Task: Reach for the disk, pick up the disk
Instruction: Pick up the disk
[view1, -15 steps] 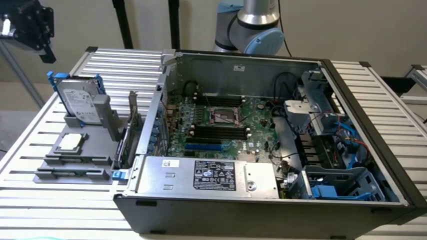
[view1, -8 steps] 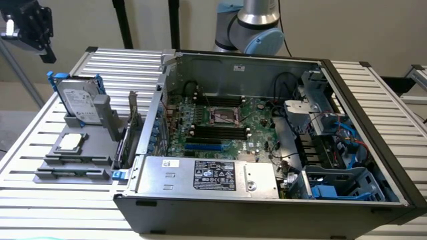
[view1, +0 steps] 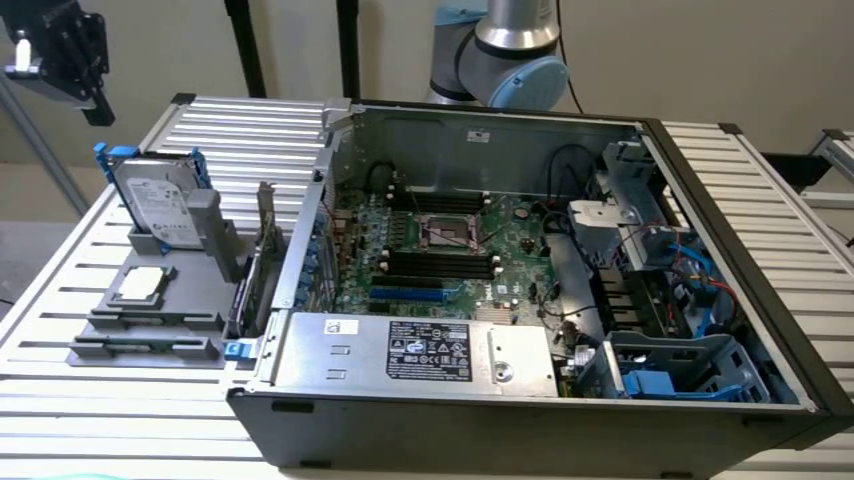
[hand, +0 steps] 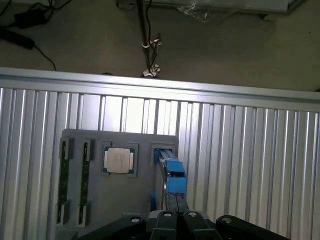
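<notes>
The disk (view1: 158, 200) is standing on its edge in a grey holder (view1: 134, 326). The holder is lying on the slatted metal table (view1: 747, 180), at the exterior view's left of the open computer case (view1: 534, 440). The blue bracket is showing at both upper corners of the disk, and the white label is facing toward the front of the scene. The top of the disk is standing free. A small square chip (view1: 143, 285) is resting flat in the holder just beside the disk. Two long narrow slots are lying further on, toward the holder's front edge. The robot arm (view1: 514, 45) is rising behind the case.

Seen from the wrist camera, the gripper (hand: 178, 216) is hanging above the holder and pointing along the thin top edge of the disk, where the blue bracket is showing brightly. Its two fingers are pressed together, fully closed, and they are holding nothing. The edge of the disk is appearing directly ahead of the fingertips, but I cannot tell how far below them it is sitting.
</notes>
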